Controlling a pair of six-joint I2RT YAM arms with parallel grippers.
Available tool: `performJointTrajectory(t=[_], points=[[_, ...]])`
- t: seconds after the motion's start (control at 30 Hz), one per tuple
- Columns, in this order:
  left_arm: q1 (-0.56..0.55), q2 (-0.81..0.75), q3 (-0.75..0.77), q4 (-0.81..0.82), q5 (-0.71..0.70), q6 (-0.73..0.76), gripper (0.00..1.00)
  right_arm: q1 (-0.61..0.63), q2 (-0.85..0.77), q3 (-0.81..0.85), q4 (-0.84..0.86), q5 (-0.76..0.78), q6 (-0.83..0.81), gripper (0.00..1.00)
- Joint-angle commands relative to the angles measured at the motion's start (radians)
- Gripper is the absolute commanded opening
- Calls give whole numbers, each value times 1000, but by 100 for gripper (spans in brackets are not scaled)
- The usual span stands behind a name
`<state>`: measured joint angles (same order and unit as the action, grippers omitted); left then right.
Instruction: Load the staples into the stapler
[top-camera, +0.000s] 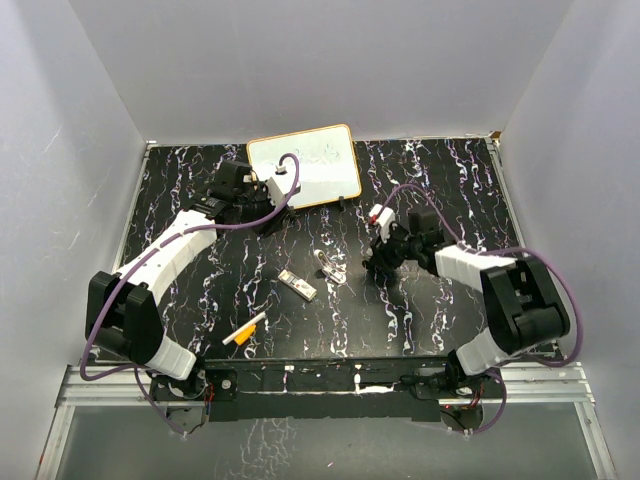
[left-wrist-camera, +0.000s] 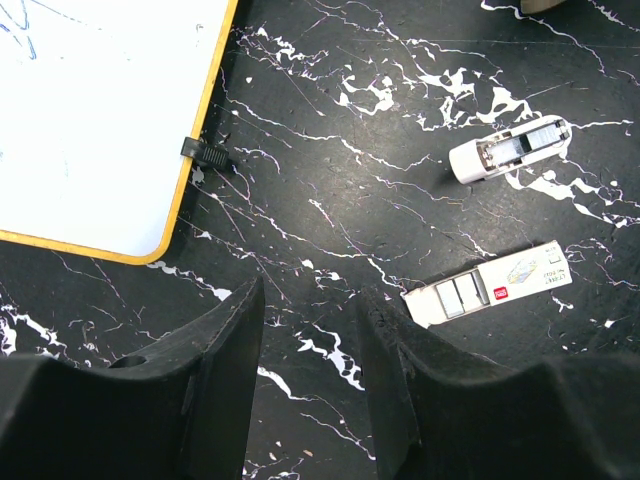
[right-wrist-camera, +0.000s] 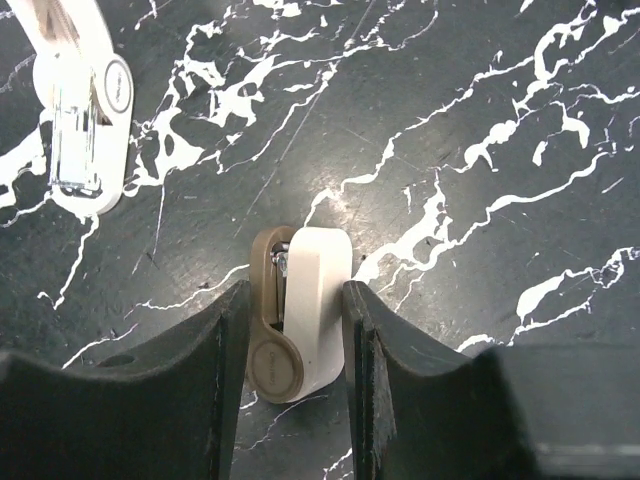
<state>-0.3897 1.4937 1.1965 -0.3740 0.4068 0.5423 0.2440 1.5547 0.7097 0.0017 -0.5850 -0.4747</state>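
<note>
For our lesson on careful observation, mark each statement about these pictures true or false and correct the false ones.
1. The left gripper holds the staples. False: the left gripper is open and empty, and the staples lie on the table beside it.
2. The whiteboard has a yellow rim. True.
3. The marker pen lies on the whiteboard. False: the marker pen lies on the table near the arms' bases.
4. A brown and cream piece sits between the fingers of the right gripper. True.
5. The white stapler lies with its metal channel showing. True.
</note>
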Motion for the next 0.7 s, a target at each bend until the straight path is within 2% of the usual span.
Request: performJointTrajectory(t=[0.0,0.3,0.53,0.67], points=[[5,-44,3,-7,20,4,41,90,-92,-120,115,230,-89,36],[5,-38,-7,2,24,-6,41,231,-213,-281,259,370,-166,40],[5,-11,-12,8,41,-7,41,241,-241,-251,218,353,-152,42],[5,2,-12,18,50,-7,41,241,-245,-224,181,332,-146,51]])
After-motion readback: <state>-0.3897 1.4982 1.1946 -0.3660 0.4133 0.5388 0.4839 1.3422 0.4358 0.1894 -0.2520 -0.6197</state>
